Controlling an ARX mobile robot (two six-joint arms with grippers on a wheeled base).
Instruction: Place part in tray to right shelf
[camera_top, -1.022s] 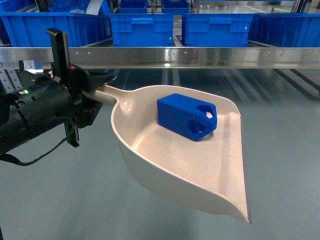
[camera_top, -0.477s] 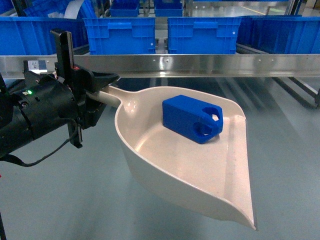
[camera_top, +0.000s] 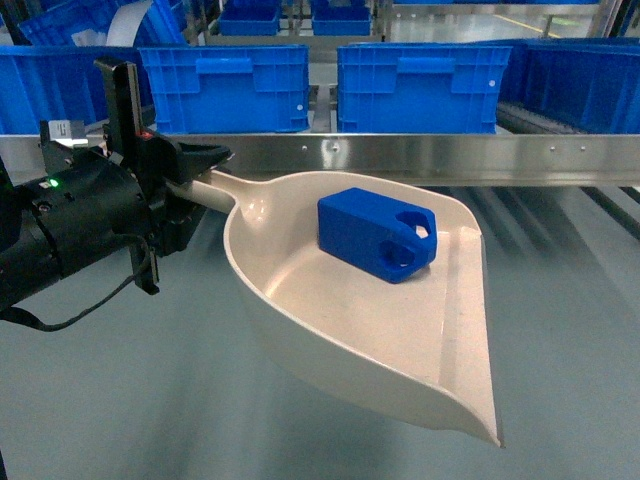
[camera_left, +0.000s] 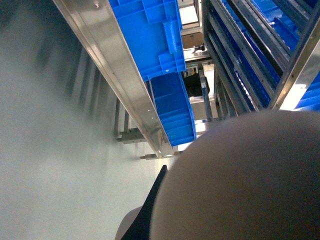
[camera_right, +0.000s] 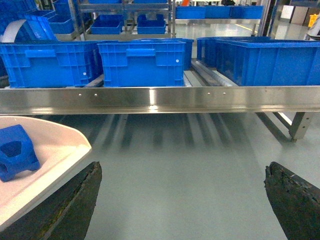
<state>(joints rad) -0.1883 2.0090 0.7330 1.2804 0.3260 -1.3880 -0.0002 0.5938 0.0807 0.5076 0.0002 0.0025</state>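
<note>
Above the grey floor (camera_top: 300, 420), in front of the steel rail, the cream tray (camera_top: 330, 310) hangs in the air with its bowl tilted and its open front lip toward the lower right of the head view. Inside the tray, against the back of the bowl, lies the blue part (camera_top: 375, 233); it rests on its side with its holed, lugged end turned toward the tray's lip. The right wrist view catches the same pair from the other side: the tray's edge (camera_right: 55, 150) at lower left and the part (camera_right: 16, 151) sitting on it.

Behind the tray, a long stainless rail (camera_top: 420, 160) of the right shelf runs across the whole head view. Beyond that rail, large blue crates (camera_top: 415, 85) stand in a row; what they hold cannot be seen from here.

To the left of the tray, the left gripper (camera_top: 195, 175) is clamped on the tray's handle where it meets the bowl, its black arm reaching in level from the left edge. The left wrist view shows mostly the tray's pale underside (camera_left: 240, 180), with the rail and crates tilted beyond it.

To the right of the tray, the right gripper (camera_right: 182, 192) holds nothing: its two dark fingers (camera_right: 292, 197) sit wide apart at the bottom corners of its own view, over bare floor, one just under the tray's edge.
</note>
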